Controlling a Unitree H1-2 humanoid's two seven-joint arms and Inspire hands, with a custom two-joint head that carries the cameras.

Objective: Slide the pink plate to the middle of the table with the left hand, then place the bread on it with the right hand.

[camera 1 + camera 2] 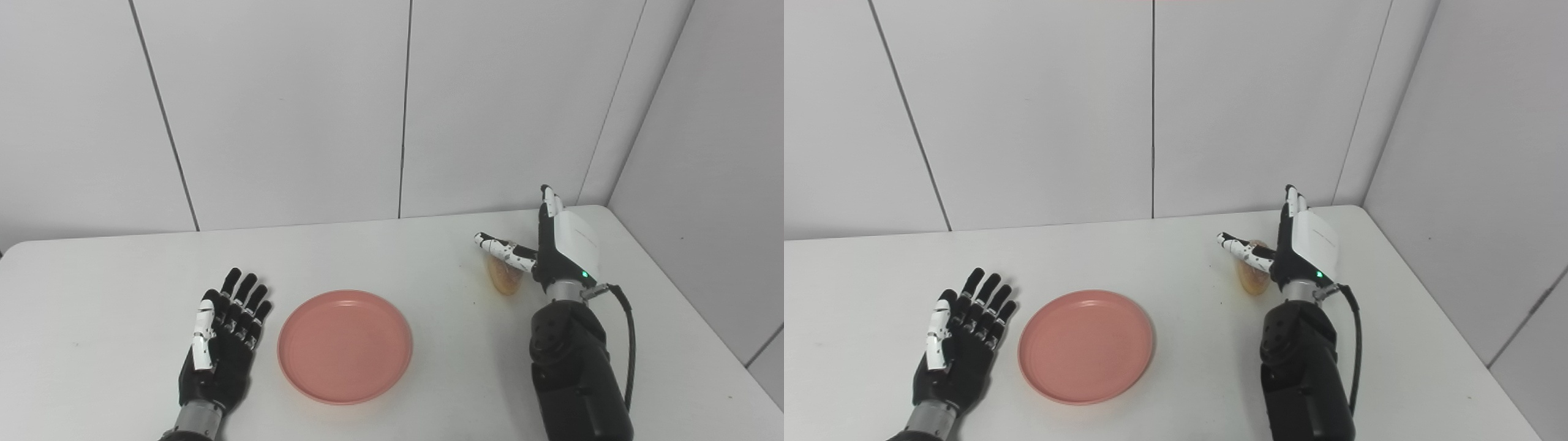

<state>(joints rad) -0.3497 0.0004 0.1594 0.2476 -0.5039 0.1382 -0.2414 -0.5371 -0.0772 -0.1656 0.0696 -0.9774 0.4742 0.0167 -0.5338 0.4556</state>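
The bread [506, 278] sits on the surface by the right hand [558, 245], which is spread wide and holds nothing; it looks soft and light, so pinch its sides gently.

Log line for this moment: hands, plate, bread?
left hand: open, flat beside plate | pink plate: mid-table, empty | right hand: open at bread, not gripping | bread: on table

White table [122, 275], grey wall panels [275, 110]
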